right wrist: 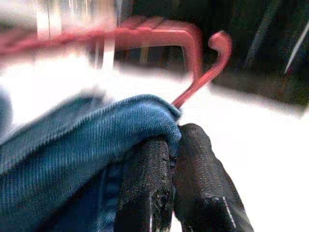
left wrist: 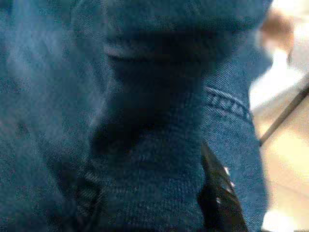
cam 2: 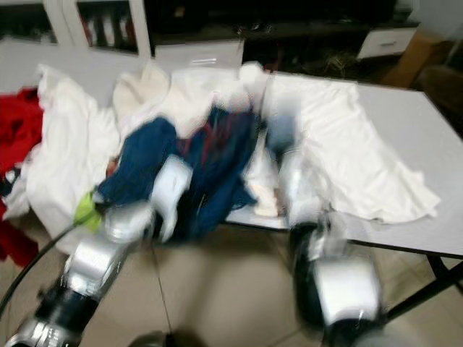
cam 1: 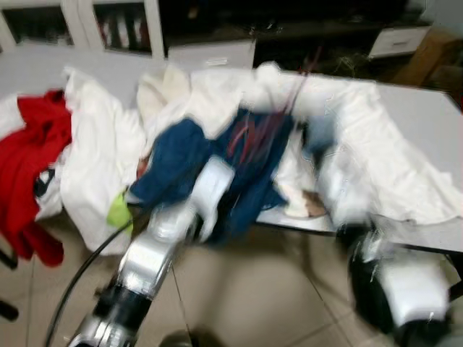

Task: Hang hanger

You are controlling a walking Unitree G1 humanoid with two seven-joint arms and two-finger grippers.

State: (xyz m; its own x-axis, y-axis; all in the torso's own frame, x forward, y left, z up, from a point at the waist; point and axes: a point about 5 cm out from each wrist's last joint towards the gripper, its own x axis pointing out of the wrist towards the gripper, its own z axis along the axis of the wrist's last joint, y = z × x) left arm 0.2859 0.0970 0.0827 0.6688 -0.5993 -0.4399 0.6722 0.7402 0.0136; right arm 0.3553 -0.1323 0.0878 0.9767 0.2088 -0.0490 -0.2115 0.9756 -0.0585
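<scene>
The right gripper (right wrist: 171, 145) has its 2 black fingers (right wrist: 145, 183) pressed together on a fold of blue garment (right wrist: 72, 150), and the thin red arm of the hanger (right wrist: 193, 48) runs out from behind the cloth, so only the cloth seems caught. From there the hanger's arm rises away and ahead to its notched end, which curls just beyond and above the tips; the hanger's long bar stretches off crosswise from that arm, over the white cloth (right wrist: 270, 145) below. In the head views, blurred by motion, red strokes of the hanger (cam 1: 278, 119) sit in the blue garment at the table (cam 1: 427, 108) edge, ahead of the right arm. The left gripper (left wrist: 215, 193) is buried in the same blue fabric; 1 dark finger shows beside the denim and whether it grips cannot be told.
</scene>
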